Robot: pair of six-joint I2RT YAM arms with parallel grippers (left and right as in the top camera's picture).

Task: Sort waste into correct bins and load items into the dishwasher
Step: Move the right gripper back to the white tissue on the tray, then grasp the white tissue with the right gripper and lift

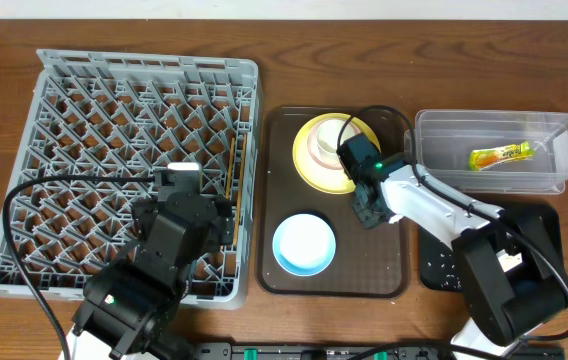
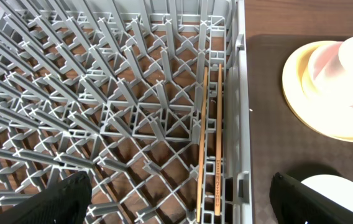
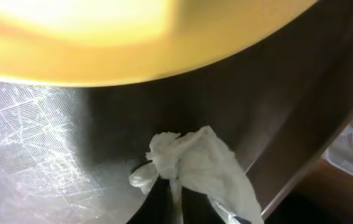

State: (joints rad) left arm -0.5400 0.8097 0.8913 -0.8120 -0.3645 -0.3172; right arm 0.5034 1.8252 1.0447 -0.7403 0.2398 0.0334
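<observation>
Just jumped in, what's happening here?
The right gripper is shut on the crumpled napkin at the brown tray, beside the yellow plate. The left gripper hangs open over the dish rack, where both chopsticks lie. The wrapper is in the clear tub; plate, cream bowl and blue bowl are not yet racked.

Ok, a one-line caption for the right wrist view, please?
Right gripper shut on the crumpled white napkin over the brown tray, beside the yellow plate.
</observation>
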